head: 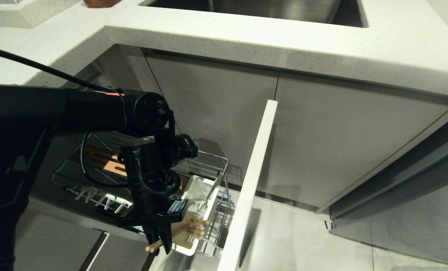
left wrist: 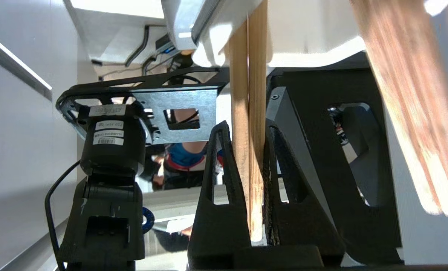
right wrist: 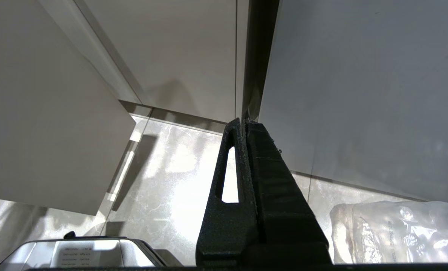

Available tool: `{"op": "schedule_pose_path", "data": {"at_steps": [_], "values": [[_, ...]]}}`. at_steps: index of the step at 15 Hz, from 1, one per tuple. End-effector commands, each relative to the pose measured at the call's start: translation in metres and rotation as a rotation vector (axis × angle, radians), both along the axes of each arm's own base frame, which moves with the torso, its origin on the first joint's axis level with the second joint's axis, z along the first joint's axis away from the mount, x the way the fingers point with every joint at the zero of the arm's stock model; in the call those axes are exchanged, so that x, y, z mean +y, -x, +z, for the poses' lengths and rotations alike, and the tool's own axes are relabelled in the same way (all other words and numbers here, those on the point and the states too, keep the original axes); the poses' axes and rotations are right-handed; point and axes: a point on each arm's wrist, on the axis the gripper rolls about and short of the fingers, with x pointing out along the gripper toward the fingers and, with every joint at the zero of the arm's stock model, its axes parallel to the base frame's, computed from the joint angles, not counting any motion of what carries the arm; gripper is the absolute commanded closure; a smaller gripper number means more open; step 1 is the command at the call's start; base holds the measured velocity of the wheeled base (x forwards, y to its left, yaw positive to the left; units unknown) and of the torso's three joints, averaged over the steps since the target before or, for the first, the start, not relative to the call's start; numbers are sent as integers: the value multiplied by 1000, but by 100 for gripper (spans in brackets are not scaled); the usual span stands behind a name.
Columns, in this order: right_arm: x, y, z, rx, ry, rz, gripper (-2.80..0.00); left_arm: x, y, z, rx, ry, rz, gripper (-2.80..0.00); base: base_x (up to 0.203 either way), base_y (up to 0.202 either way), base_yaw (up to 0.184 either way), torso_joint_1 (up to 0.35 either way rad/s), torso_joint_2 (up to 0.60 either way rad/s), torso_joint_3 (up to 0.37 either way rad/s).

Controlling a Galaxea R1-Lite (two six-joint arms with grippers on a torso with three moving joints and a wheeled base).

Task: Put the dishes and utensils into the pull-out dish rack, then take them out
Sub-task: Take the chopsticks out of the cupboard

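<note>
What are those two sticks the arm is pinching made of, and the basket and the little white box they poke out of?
The chopsticks, pinched in the left gripper, look like pale unvarnished wood: tan, matte, faint grain. The pull-out dish rack seems to be chromed steel wire, thin and shiny. The white caddy is probably plastic, smooth and evenly white, though the look leaves that open.

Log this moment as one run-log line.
left gripper: shut on chopsticks | site: over white utensil caddy in pull-out dish rack | right gripper: shut, empty, parked near floor
</note>
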Motion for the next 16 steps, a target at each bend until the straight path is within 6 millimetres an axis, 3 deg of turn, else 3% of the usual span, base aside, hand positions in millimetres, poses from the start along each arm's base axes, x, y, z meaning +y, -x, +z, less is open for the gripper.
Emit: {"op": "schedule_pose_path", "data": {"at_steps": [1, 16], "values": [[0, 0, -1, 2, 0, 0, 0, 1, 3, 7, -14, 17, 3, 0, 0, 0, 0, 0, 0, 0], [0, 0, -1, 2, 0, 1, 0, 1, 40, 69, -193, 165, 19, 0, 0, 0, 0, 0, 0, 0]]}}
